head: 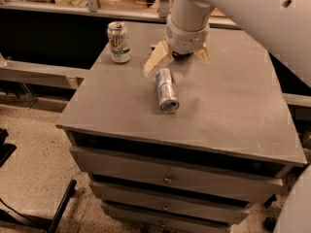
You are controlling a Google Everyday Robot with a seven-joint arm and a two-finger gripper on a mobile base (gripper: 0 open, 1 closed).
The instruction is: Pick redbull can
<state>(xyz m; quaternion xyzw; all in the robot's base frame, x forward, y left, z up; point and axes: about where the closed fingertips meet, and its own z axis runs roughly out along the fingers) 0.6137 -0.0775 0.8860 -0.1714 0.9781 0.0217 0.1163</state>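
1. Green can [119, 41], upright, 10 o'clock of redbull can [166, 90]: wide swing could clip it.
2. Redbull can lies sideways mid tabletop [233, 110]; a nudge rolls it.
3. Gripper [178, 57] at its 12 o'clock, spread wide, empty; prob. over far end only, may slip.

On the surface [233, 110] the redbull can [166, 90] lies near the middle, with the pincer [179, 57] just behind it and the soda can [119, 41] standing back left.
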